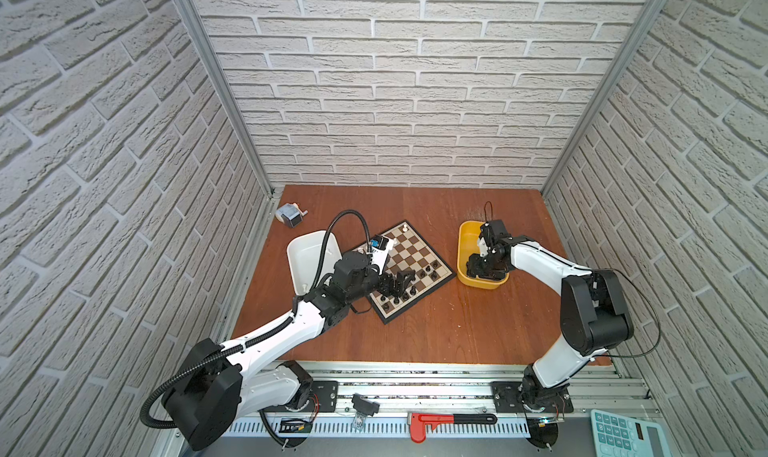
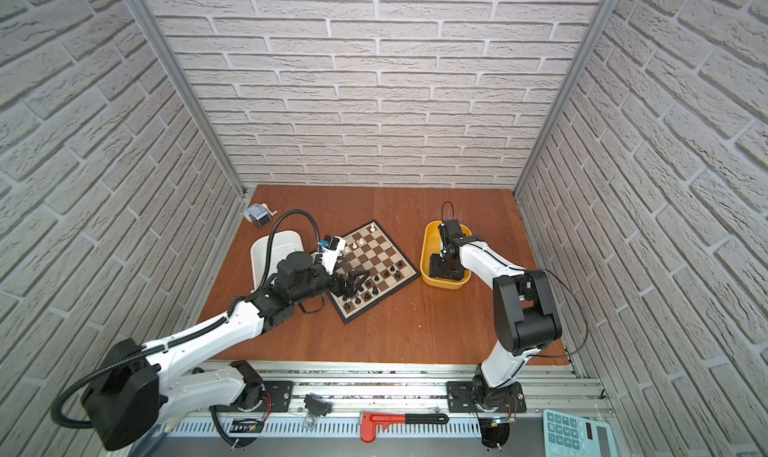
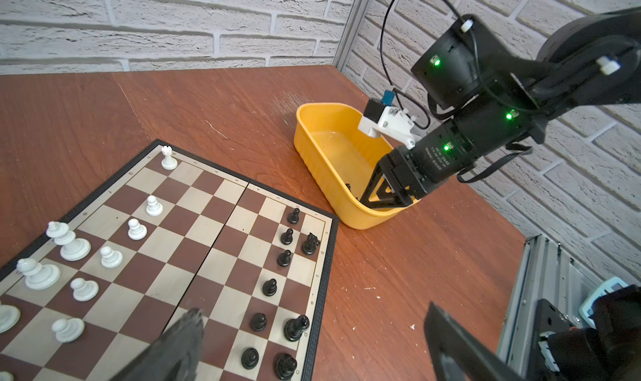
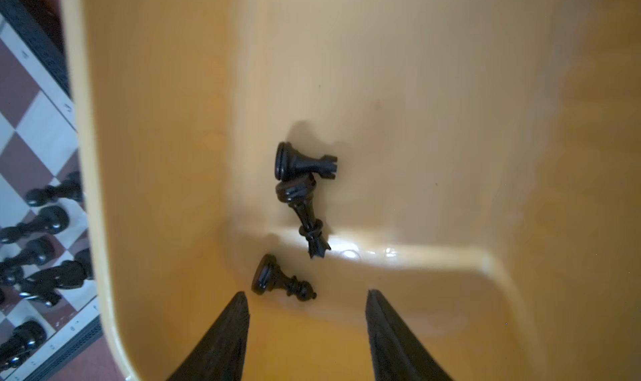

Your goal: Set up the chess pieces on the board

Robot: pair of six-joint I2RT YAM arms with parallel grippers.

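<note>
your left end effector (image 1: pixel 404 283) hangs over the board (image 1: pixel 409 253) near its black side, jaws spread wide with nothing between them. in the left wrist view its two fingers (image 3: pixel 180 341) frame the board's edge and the bare table (image 3: pixel 381 275) beside it.

your right end effector (image 4: pixel 306 294) reaches down into the yellow tub (image 4: pixel 156 119), which sits on the table just beside the board. its jaws stand apart and grip nothing.

three black chess pieces lie on their sides on the tub floor: a black rook (image 4: pixel 305 162), touching it a black queen (image 4: pixel 302 216), and a smaller black piece (image 4: pixel 277 280) just ahead of the fingertips, its head near the gap.

on the board, the black pieces (image 3: pixel 270 287) stand in two ragged rows along one edge and the white pieces (image 3: pixel 110 257) along the opposite edge, a white rook (image 3: pixel 169 158) on the far corner square. the white tub (image 1: pixel 307 251) sits on the other side of the board, partly under your left arm.
</note>
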